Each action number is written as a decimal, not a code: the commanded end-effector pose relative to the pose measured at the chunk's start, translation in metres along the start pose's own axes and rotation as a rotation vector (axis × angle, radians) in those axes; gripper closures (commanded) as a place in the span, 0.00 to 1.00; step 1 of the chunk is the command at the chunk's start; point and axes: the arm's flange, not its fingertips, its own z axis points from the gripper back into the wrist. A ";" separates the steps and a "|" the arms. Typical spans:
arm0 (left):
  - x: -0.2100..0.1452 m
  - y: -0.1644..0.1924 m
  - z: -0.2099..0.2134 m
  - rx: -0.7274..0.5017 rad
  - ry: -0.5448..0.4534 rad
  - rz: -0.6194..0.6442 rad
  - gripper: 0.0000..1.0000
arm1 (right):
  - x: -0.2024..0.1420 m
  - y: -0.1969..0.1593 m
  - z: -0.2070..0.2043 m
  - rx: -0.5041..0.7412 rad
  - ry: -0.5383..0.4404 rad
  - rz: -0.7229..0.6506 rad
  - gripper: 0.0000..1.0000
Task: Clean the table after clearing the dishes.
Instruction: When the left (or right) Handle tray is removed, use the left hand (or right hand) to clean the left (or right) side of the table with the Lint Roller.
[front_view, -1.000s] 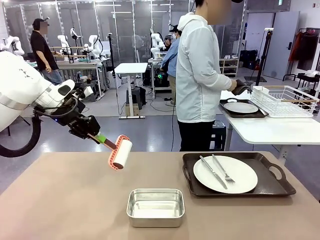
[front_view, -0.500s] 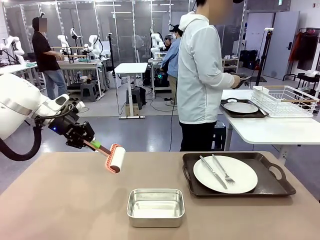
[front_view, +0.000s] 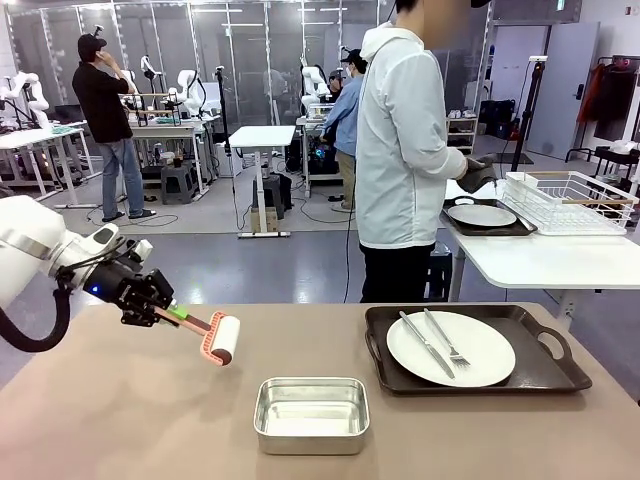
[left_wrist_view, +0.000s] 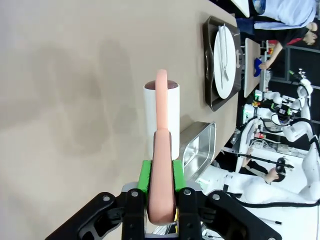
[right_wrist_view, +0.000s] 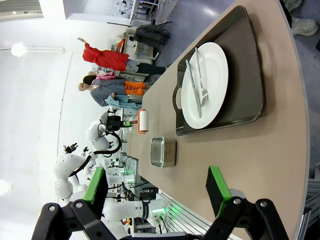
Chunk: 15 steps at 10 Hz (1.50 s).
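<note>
The taupe-brown desk (front_view: 110, 420) has a plain matte top. At its left side the white left arm (front_view: 30, 260) reaches in low, wrist angled down toward the surface. The left end effector (front_view: 162, 306) is clamped on the salmon handle of a lint roller (front_view: 222, 340), with a green pad pressed to either side of it. The roller's white drum sits crosswise at the handle's end, very close over the desk. Whether it actually touches the top is hard to tell from these angles. To its right, near the front edge and about mid-desk, stands a small steel pan (front_view: 311, 414), apart from the roller. Further right lies a dark brown handled tray (front_view: 548, 378). It carries a round white plate (front_view: 490, 358), with a knife (front_view: 425, 343) and fork (front_view: 447, 340) laid side by side across the plate's left part. Beyond the desk a person (front_view: 405, 150) in a pale jacket stands turned toward a white side desk (front_view: 540, 265). There a second plate (front_view: 482, 215) rests on a second tray (front_view: 515, 230) next to a wire rack (front_view: 570, 200). The right end effector (right_wrist_view: 157, 172) hangs above the desk's right end, fingers spread wide apart.
</note>
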 end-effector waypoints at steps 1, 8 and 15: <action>0.006 0.016 -0.002 -0.078 -0.011 -0.013 0.79 | -0.002 0.003 0.001 0.003 0.001 0.005 0.00; 0.017 0.080 -0.036 -0.105 -0.022 0.060 0.79 | -0.002 0.003 0.001 0.003 0.001 0.005 0.00; 0.014 0.162 0.070 0.142 -0.081 0.123 0.79 | -0.002 0.003 0.001 0.003 0.001 0.005 0.00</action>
